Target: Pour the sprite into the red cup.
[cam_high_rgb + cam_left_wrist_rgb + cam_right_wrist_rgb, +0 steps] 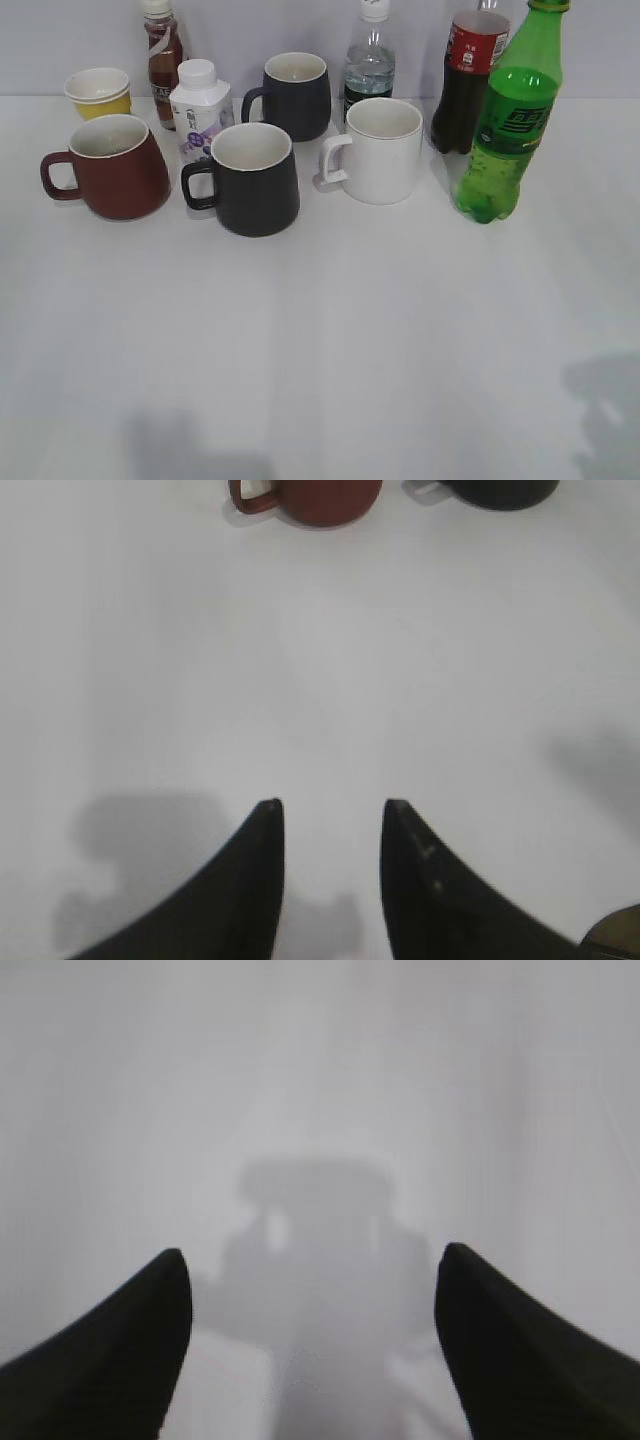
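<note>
The sprite, a tall green bottle with a dark green label, stands upright at the back right of the table. The red cup stands at the back left with its handle to the left; its base also shows at the top of the left wrist view. Neither gripper shows in the exterior view. My left gripper is open and empty above bare table, well short of the red cup. My right gripper is wide open and empty over bare table.
Between the cup and the sprite stand a front black mug, a rear black mug, a white mug, a small white bottle, a yellow paper cup, a brown bottle, a clear bottle and a cola bottle.
</note>
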`<state>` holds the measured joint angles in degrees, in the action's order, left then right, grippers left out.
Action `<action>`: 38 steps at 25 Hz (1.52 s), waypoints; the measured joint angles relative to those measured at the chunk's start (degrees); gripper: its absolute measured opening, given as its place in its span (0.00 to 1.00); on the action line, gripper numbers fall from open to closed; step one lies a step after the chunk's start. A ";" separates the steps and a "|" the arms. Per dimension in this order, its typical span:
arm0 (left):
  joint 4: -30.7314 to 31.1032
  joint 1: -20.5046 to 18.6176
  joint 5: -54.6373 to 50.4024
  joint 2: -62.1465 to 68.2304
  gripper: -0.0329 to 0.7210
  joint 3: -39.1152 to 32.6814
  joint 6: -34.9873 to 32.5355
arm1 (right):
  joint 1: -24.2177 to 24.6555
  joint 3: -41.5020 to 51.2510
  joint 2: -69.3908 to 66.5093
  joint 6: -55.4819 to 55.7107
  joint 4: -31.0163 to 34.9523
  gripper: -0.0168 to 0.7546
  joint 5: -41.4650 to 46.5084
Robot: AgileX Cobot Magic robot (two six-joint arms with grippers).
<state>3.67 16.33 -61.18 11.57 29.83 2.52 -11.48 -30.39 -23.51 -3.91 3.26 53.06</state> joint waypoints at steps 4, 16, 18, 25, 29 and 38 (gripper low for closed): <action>0.00 0.00 0.05 0.00 0.39 -0.02 -0.84 | 0.00 0.00 10.40 -0.11 0.35 0.76 0.42; 0.00 0.00 0.11 0.00 0.38 -0.02 -1.08 | 0.00 1.64 17.77 -0.17 0.24 0.76 6.37; 0.00 0.00 0.11 0.00 0.38 -0.02 -1.13 | 0.00 1.66 17.77 -0.17 0.24 0.76 6.42; 0.00 0.00 0.11 0.00 0.38 -0.02 -1.13 | 0.00 1.71 17.77 -0.17 0.24 0.76 6.42; 0.00 -1.67 0.11 -1.32 0.38 -0.02 -1.13 | 0.00 1.71 17.77 -0.17 0.24 0.76 6.44; 0.05 -16.75 0.10 -10.30 0.38 -0.02 -1.13 | 6.09 1.71 18.27 -0.24 0.24 0.76 6.49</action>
<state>3.72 -0.42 -61.08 1.27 29.81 1.39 -5.39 -28.69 -5.24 -4.15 3.50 59.54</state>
